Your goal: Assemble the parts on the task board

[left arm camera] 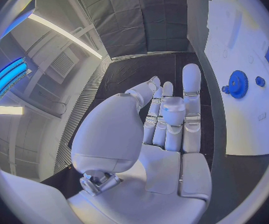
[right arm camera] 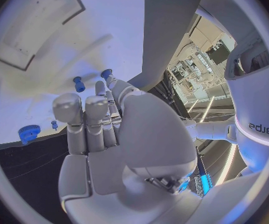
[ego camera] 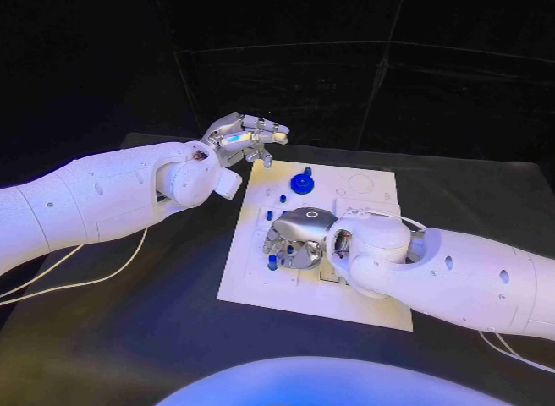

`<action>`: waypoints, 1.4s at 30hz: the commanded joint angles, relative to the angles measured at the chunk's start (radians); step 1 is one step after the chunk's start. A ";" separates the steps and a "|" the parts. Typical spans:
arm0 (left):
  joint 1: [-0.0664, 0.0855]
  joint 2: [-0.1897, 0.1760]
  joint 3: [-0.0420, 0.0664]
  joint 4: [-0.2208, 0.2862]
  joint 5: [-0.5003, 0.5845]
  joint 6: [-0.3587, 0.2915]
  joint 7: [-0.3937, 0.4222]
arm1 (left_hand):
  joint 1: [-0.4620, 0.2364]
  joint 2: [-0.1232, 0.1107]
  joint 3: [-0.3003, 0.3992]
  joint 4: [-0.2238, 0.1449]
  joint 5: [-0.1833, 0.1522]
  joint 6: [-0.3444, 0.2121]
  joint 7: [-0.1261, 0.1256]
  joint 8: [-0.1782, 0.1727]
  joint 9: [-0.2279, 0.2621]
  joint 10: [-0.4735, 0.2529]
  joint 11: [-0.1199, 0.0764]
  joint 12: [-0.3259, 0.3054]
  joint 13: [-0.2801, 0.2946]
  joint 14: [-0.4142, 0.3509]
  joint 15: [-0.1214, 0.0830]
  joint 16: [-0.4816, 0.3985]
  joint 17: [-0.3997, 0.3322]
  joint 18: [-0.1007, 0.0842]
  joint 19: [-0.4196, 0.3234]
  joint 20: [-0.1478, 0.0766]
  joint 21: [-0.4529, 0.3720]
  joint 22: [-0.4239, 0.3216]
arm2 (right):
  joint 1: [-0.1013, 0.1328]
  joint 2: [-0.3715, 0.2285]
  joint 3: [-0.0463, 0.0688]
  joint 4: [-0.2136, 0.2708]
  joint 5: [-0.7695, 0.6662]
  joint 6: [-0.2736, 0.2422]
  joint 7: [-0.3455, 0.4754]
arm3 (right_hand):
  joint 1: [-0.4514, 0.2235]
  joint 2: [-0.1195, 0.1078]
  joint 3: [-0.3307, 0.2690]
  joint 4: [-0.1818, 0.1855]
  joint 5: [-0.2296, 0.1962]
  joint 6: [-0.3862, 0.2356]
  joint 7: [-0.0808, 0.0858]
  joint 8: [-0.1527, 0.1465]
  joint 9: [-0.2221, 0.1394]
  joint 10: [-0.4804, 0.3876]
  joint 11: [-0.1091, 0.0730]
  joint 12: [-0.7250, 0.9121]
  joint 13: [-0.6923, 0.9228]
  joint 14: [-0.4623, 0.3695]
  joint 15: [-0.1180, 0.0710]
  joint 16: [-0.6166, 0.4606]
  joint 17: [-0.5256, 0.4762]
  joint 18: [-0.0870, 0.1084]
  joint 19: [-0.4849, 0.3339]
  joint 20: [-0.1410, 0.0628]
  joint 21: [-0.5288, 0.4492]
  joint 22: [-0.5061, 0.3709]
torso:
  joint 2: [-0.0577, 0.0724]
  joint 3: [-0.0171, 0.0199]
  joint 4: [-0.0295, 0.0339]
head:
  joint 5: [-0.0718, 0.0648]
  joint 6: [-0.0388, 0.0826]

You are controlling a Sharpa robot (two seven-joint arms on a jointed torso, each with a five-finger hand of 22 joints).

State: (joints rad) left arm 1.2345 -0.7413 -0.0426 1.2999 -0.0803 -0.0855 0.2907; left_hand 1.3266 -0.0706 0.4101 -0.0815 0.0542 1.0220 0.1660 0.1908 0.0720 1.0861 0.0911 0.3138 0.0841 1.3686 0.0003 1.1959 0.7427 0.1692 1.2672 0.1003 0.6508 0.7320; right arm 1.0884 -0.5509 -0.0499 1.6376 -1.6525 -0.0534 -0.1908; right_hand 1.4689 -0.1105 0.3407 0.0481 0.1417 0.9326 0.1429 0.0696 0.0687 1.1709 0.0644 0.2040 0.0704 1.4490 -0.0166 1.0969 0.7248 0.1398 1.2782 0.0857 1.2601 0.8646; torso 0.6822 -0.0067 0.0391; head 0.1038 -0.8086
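The white task board (ego camera: 362, 298) lies in the middle of the table. A blue gear (ego camera: 302, 182) stands near its far edge, with small blue pegs (ego camera: 282, 200) just in front of it. My right hand (ego camera: 296, 241) is lowered onto the board's left-middle, and a small blue peg (right arm camera: 106, 73) stands on the board below its part-open, empty fingers. Another blue peg (right arm camera: 78, 83) stands on the board just beyond those fingers. My left hand (ego camera: 247, 135) hovers above the board's far-left corner, fingers apart (left arm camera: 172, 109), holding nothing. The gear (left arm camera: 237, 83) lies off to its side.
Black table (ego camera: 131, 338) surrounds the board on all sides. A white cable (ego camera: 70, 283) trails from my left arm across the table's left part. Recesses and holes mark the board's far right area (ego camera: 357, 190).
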 commanded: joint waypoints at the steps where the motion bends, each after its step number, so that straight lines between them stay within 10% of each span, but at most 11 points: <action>1: 0.001 0.001 0.001 -0.001 -0.002 0.012 0.001 | -0.003 0.004 0.000 0.002 0.001 -0.008 0.000 0.006 -0.001 -0.005 0.000 0.003 -0.002 0.001 0.002 0.004 -0.001 0.013 -0.003 0.001 -0.005 -0.001 | 0.001 0.000 0.000 0.002 -0.007 -0.022 0.016 | 0.011 0.000 0.019 -0.010 -0.005 0.009 0.000 0.002 0.000 0.011 -0.002 0.006 0.000 0.000 -0.006 0.004 0.002 -0.017 0.011 -0.002 0.008 0.012 | 0.000 -0.0003 0.0006 | -0.001 -0.001; 18: 0.001 -0.004 0.000 -0.004 -0.002 0.013 -0.005 | -0.002 0.004 0.001 0.001 0.001 -0.009 0.000 0.007 -0.001 -0.007 0.000 0.004 -0.002 0.001 0.002 0.005 -0.002 0.013 -0.003 0.001 -0.005 -0.001 | 0.002 -0.090 0.001 0.069 -0.019 -0.142 0.003 | -0.005 -0.016 0.077 -0.034 -0.005 0.025 0.009 0.006 0.002 0.004 0.010 -0.002 -0.001 0.000 0.002 0.004 0.001 -0.018 0.009 0.003 0.014 0.016 | -0.003 0.0003 -0.0034 | -0.012 0.014; 26: 0.001 -0.010 0.000 -0.005 -0.002 0.010 -0.005 | -0.001 0.005 0.001 0.000 0.001 -0.009 0.000 0.007 -0.001 -0.007 0.000 0.004 -0.002 0.001 0.002 0.004 -0.003 0.013 -0.003 0.001 -0.005 -0.001 | 0.042 -0.228 0.004 0.149 0.194 -0.261 -0.007 | -0.075 -0.033 0.070 -0.010 -0.010 0.101 0.006 0.040 0.010 0.083 -0.003 0.054 0.025 0.013 -0.004 0.039 0.051 -0.023 0.024 0.003 0.034 0.050 | -0.010 -0.0004 -0.0085 | -0.056 0.034; 33: 0.000 -0.022 -0.001 0.001 -0.002 0.006 -0.006 | -0.001 0.005 0.001 0.000 0.001 -0.009 0.000 0.008 -0.001 -0.007 0.000 0.005 -0.002 0.001 0.002 0.005 -0.002 0.013 -0.003 0.001 -0.005 -0.001 | 0.071 -0.387 0.004 0.203 0.371 -0.278 -0.139 | -0.181 -0.075 -0.037 0.053 0.052 0.135 -0.035 0.086 0.018 0.205 -0.045 0.269 0.172 0.044 -0.039 0.130 0.182 -0.033 0.059 -0.027 0.067 0.110 | -0.014 -0.0041 -0.0212 | -0.105 0.047; 36: 0.000 -0.025 -0.002 0.004 -0.002 0.005 -0.007 | 0.000 0.006 0.002 0.000 0.001 -0.009 0.000 0.008 -0.001 -0.007 0.000 0.005 -0.002 0.001 0.002 0.005 -0.002 0.013 -0.003 0.001 -0.005 -0.001 | 0.074 -0.436 0.004 0.215 0.391 -0.271 -0.226 | -0.204 -0.078 -0.093 0.077 0.077 0.134 -0.047 0.111 0.022 0.237 -0.054 0.627 0.554 0.065 -0.043 0.234 0.356 -0.040 0.074 -0.037 0.083 0.142 | -0.016 -0.0057 -0.0278 | -0.123 0.047; 39: 0.000 -0.027 -0.002 0.010 -0.002 0.005 -0.008 | 0.000 0.006 0.002 0.000 0.001 -0.009 0.000 0.008 -0.001 -0.007 0.000 0.005 -0.002 0.001 0.002 0.005 -0.002 0.013 -0.003 0.001 -0.005 -0.001 | 0.075 -0.483 0.004 0.230 0.397 -0.255 -0.309 | -0.252 -0.076 -0.174 0.138 0.224 0.124 -0.051 0.143 0.027 0.230 -0.055 0.901 0.863 0.071 -0.048 0.304 0.474 -0.048 0.093 -0.036 0.103 0.184 | -0.016 -0.0070 -0.0318 | -0.141 0.044; 42: 0.001 -0.027 -0.002 0.014 -0.002 0.004 -0.008 | 0.000 0.006 0.002 0.000 0.001 -0.009 0.000 0.008 -0.001 -0.007 0.000 0.005 -0.002 0.001 0.002 0.005 -0.002 0.013 -0.003 0.001 -0.005 -0.001 | 0.075 -0.505 0.003 0.241 0.368 -0.238 -0.358 | -0.251 -0.054 -0.262 0.186 0.262 0.120 -0.059 0.199 0.040 0.212 -0.058 1.019 1.003 0.074 -0.046 0.343 0.544 -0.046 0.093 -0.039 0.104 0.187 | -0.016 -0.0061 -0.0338 | -0.151 0.044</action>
State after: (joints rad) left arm 1.2336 -0.7676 -0.0453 1.3098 -0.0804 -0.0849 0.2818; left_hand 1.3266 -0.0706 0.4101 -0.0815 0.0542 1.0220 0.1660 0.1944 0.0722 1.0861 0.0911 0.3138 0.0836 1.3686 0.0003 1.1960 0.7410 0.1692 1.2672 0.1003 0.6508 0.7320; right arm 1.1620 -1.0529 -0.0469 1.8699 -1.3043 -0.2985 -0.4279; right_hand 1.2143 -0.1791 0.1018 0.2213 0.3976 1.0535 0.0890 0.2530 0.1047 1.3909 0.0076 1.1938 1.0371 1.4651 -0.0577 1.4299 1.2503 0.1081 1.3691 0.0478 1.3621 1.0510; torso 0.6665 -0.0126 0.0098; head -0.0379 -0.7639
